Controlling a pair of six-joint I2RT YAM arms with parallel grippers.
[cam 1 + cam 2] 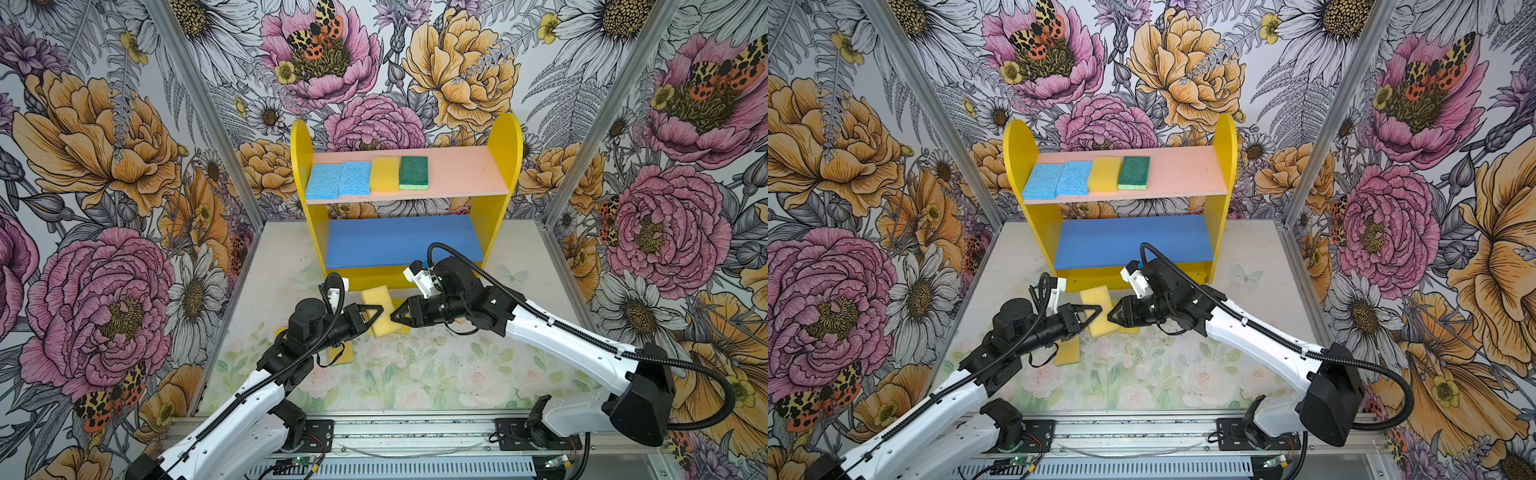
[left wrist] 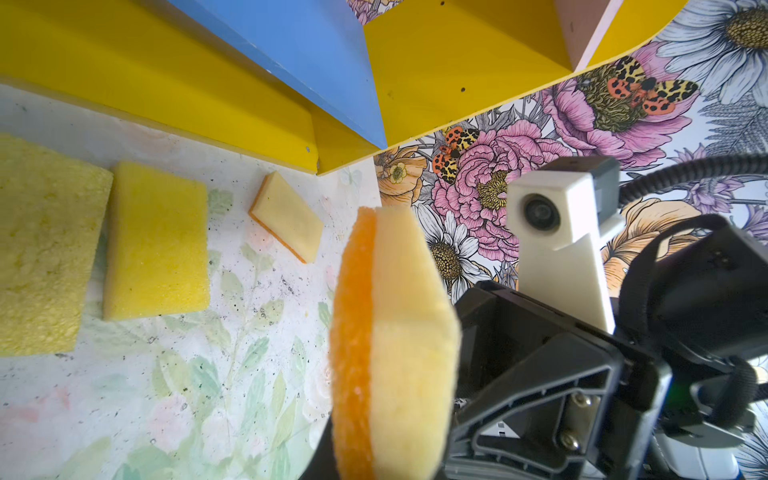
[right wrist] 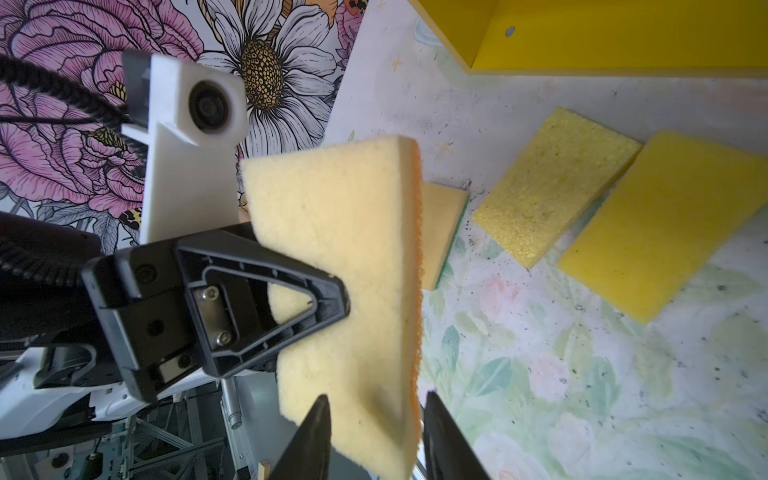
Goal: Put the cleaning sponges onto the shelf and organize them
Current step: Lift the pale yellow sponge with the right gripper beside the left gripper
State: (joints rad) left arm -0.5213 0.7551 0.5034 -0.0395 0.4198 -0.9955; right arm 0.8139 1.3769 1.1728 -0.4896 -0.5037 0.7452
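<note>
A pale yellow sponge (image 3: 345,249) with an orange scouring face (image 2: 353,332) hangs on edge above the table, between my two grippers. My left gripper (image 2: 386,465) is shut on it, one finger (image 3: 291,291) pressing its pale face. My right gripper (image 3: 376,399) is open, its jaws standing either side of the sponge's lower edge with gaps showing. In both top views the grippers (image 1: 376,311) (image 1: 397,316) meet tip to tip in front of the shelf (image 1: 498,174). Its pink board carries two blue sponges (image 1: 324,180), a yellow one (image 1: 384,174) and a green one (image 1: 413,172). The blue board (image 1: 399,241) is bare.
Loose sponges lie on the table: a tan porous one (image 2: 45,249), a bright yellow one (image 2: 158,241), a small pale one with an orange face (image 2: 286,216), one partly under my left arm (image 1: 343,353). Floral walls and metal posts (image 1: 582,145) close in the sides.
</note>
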